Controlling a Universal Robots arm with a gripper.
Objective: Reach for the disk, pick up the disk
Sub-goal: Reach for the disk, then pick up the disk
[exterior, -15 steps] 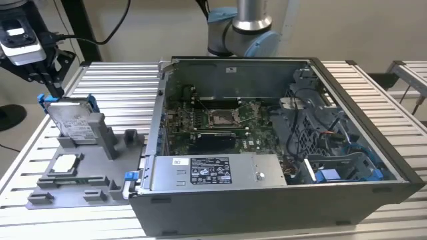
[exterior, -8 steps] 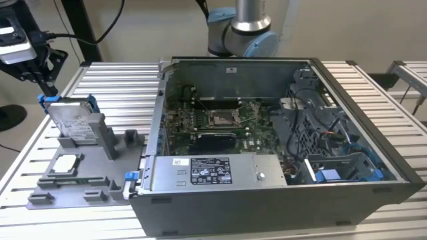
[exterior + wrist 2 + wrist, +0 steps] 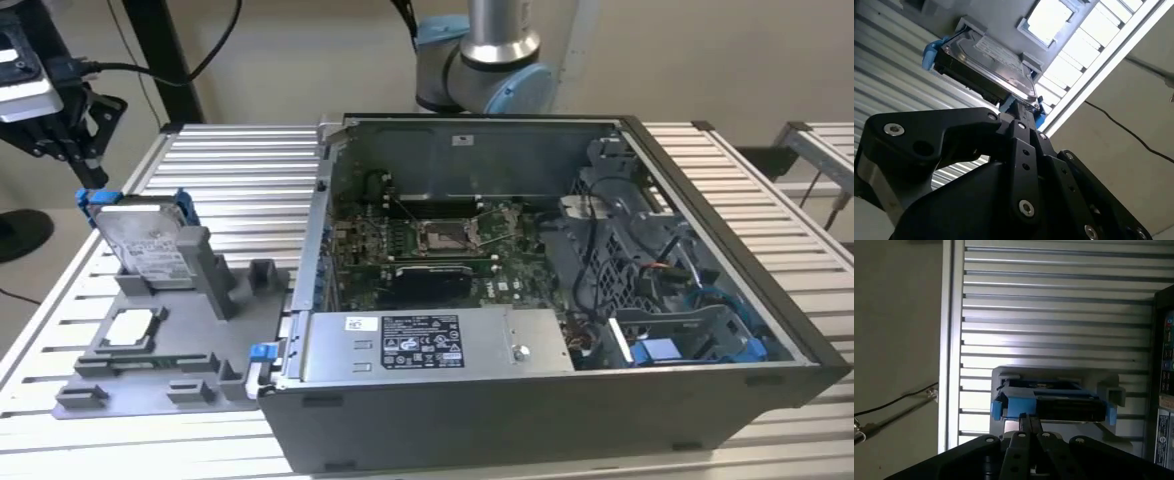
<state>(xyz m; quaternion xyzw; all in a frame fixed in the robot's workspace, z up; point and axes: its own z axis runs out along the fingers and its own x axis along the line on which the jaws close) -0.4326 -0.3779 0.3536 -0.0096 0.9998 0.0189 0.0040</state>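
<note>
The disk (image 3: pixel 142 240) is a silver-grey drive with a white label in a blue bracket. It stands tilted on edge in a grey holder (image 3: pixel 160 340) on the exterior view's left. My black gripper (image 3: pixel 88 178) hangs just above the disk's upper corner, close to the blue bracket. In both wrist views the two slim fingers (image 3: pixel 1021 122) lie pressed together, shut with nothing between them. Their tips point at the bracket's end (image 3: pixel 1014 407) of the disk (image 3: pixel 1054 402). The disk's labelled face (image 3: pixel 999 57) shows past the fingers.
An open computer case (image 3: pixel 534 300) fills the middle of the slatted metal table (image 3: pixel 227 190), right of the holder. A small square silver chip (image 3: pixel 131 326) lies in the holder. The arm's base (image 3: pixel 487 70) rises behind the case. A black stand (image 3: pixel 167 50) stands at the back left.
</note>
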